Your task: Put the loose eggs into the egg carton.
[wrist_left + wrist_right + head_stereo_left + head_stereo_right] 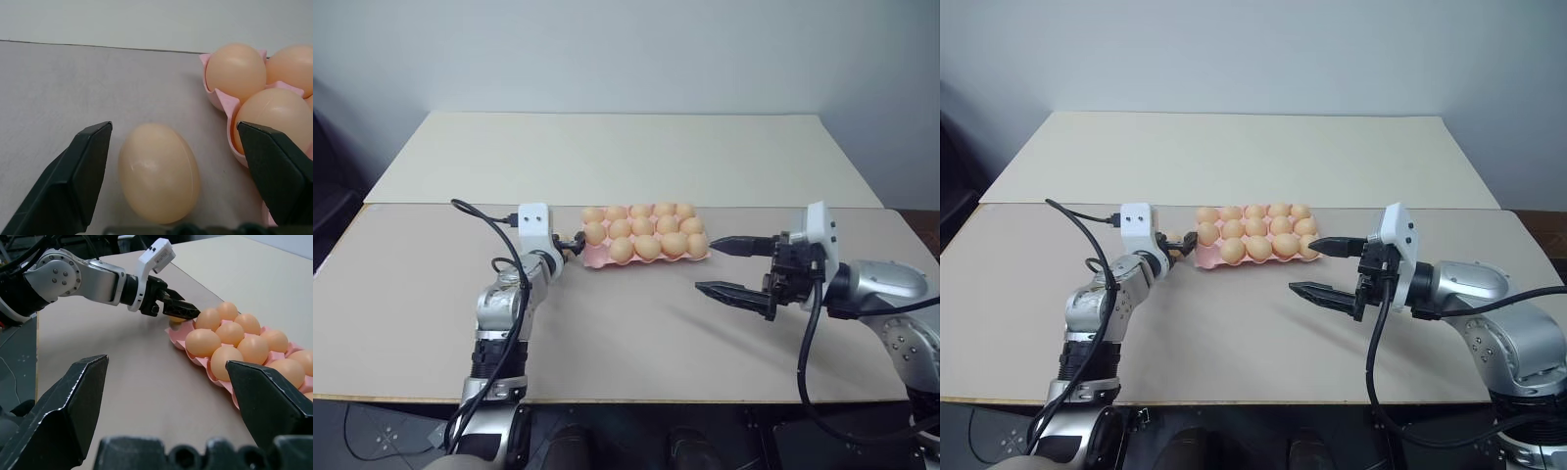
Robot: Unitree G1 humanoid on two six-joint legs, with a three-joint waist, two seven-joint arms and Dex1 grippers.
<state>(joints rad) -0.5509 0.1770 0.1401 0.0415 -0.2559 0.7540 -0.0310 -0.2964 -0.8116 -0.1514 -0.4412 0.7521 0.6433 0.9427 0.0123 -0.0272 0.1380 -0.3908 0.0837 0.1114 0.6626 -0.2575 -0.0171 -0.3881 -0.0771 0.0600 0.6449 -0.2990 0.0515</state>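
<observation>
Egg [159, 172], loose: on table [626, 343] beside egg carton [646, 240] left end, between wide-spread fingers of left gripper [181, 181], untouched. Right gripper [729, 266]: wide, empty, near carton's right end.

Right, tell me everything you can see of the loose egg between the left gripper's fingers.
The loose egg is smooth, oval and light orange-tan with a faint sheen, whole, with a thin pale seam line. It lies on its side on the beige table, just off the end of the pink egg carton, apart from it. The left gripper is open around it; its black fingers flank the egg with a gap on each side. Only the table touches it.
</observation>
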